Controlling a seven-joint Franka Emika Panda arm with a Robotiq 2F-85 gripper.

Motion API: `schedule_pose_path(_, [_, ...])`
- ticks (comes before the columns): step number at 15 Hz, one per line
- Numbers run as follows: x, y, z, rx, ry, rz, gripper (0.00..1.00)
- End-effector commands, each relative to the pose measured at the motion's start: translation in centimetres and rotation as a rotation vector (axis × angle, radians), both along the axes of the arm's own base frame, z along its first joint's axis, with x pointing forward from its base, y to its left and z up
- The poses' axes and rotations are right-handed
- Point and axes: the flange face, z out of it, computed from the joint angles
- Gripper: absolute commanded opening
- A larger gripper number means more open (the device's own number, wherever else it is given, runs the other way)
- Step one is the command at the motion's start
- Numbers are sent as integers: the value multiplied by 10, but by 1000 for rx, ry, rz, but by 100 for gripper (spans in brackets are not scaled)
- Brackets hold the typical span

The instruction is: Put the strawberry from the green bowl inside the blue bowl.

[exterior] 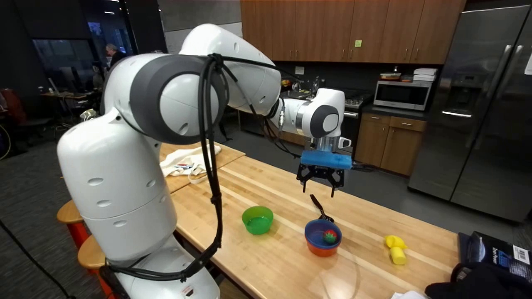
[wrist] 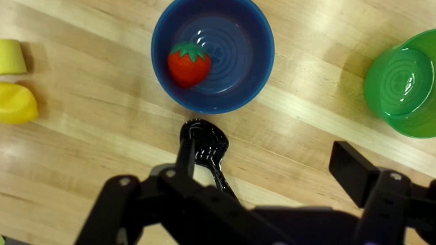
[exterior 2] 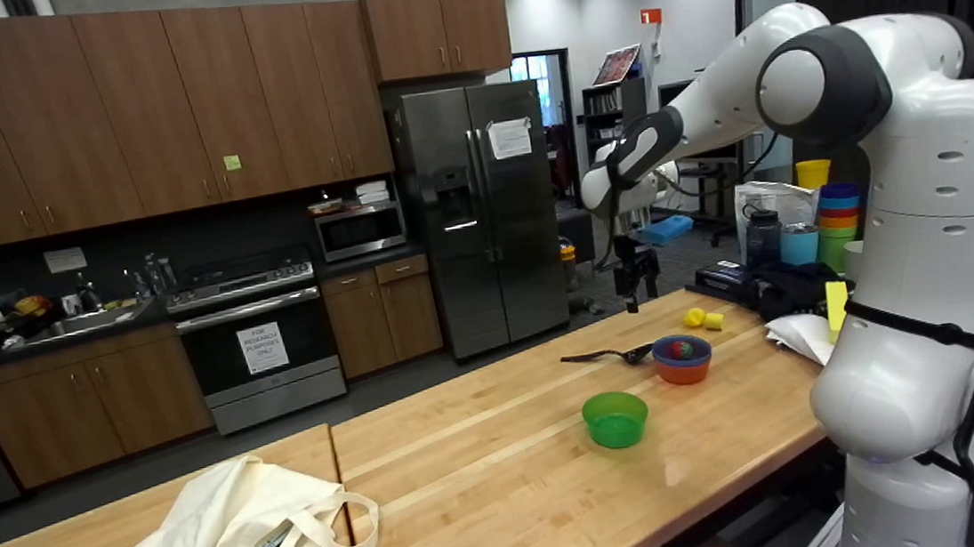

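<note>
The strawberry (wrist: 189, 69), red with a green leafy top, lies inside the blue bowl (wrist: 235, 58), against its wall. Both show in an exterior view, the strawberry (exterior: 330, 236) in the blue bowl (exterior: 314, 233), and also in an exterior view (exterior 2: 681, 350). The blue bowl is nested in an orange bowl (exterior: 322, 251). The green bowl (exterior: 257, 214) stands apart and is empty; it is cut off at the right of the wrist view (wrist: 381, 85). My gripper (exterior: 318, 193) is open and empty, well above the table; its fingers also show in the wrist view (wrist: 264, 148).
A black spoon-like utensil (wrist: 207, 139) lies beside the blue bowl, below the gripper. A yellow lemon-like object (wrist: 15, 103) and a yellow cylinder (wrist: 12, 56) lie further along the table. A white cloth bag (exterior 2: 199, 533) and a dark box (exterior: 498, 253) lie toward the table's ends.
</note>
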Motion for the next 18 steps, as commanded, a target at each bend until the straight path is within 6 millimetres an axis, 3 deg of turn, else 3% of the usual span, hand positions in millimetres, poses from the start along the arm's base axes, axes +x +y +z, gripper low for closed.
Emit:
schedule_pose_path(1, [-28, 14, 17, 45, -108, 158, 100])
schedule_pose_path(5, [-52, 39, 9, 123, -137, 314, 100])
schedule_pose_path(9, [-73, 64, -4, 48, -134, 479, 100])
schedule_pose_path(10, [-75, 66, -4, 27, -144, 475, 100])
schedule_pose_path(11, [-62, 61, -8, 63, -110, 443, 100])
schedule_pose_path(18, [-70, 66, -9, 44, -126, 465, 100])
